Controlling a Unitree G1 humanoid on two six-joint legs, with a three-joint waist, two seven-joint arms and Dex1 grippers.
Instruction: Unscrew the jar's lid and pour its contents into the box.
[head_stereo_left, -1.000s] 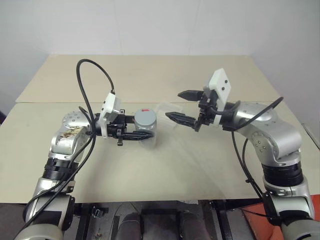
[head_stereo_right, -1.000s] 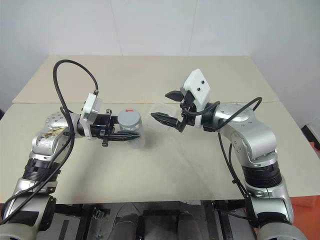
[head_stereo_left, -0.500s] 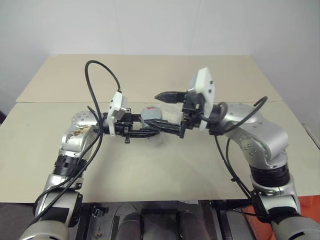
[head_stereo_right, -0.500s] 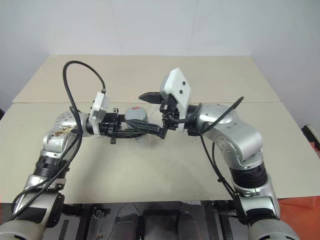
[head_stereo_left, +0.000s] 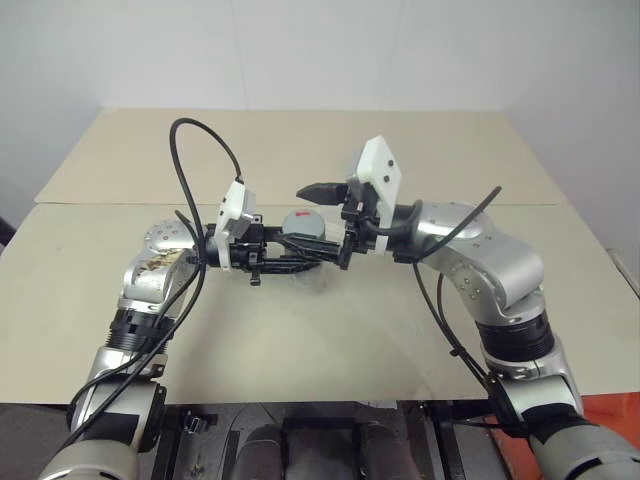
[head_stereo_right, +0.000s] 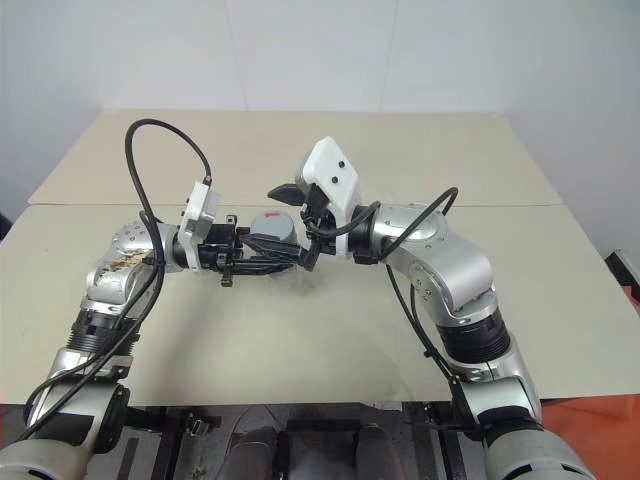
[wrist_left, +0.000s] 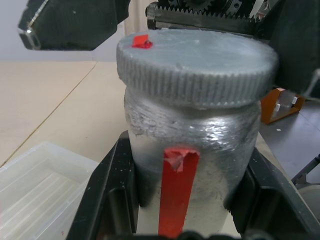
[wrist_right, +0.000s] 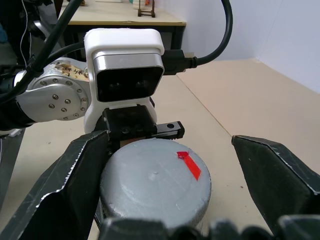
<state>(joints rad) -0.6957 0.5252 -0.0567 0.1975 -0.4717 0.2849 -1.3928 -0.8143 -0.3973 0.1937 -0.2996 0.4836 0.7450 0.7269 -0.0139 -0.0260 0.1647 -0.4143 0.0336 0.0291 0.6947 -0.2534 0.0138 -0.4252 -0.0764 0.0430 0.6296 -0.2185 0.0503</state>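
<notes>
Left gripper (wrist_left: 182, 220) clamps the upright jar (wrist_left: 192, 165); right gripper (wrist_right: 175, 175), spread wide, straddles the lid (wrist_right: 155, 180) sitting between its fingers.

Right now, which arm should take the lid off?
The right. Its end effector stands open around the lid, while the left end effector is shut on the jar, holding it upright.

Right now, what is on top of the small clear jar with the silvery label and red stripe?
The round grey screw lid sits on the jar, with a small red mark on top. The label and lid cover the jar's inside, so its contents cannot be seen.
</notes>
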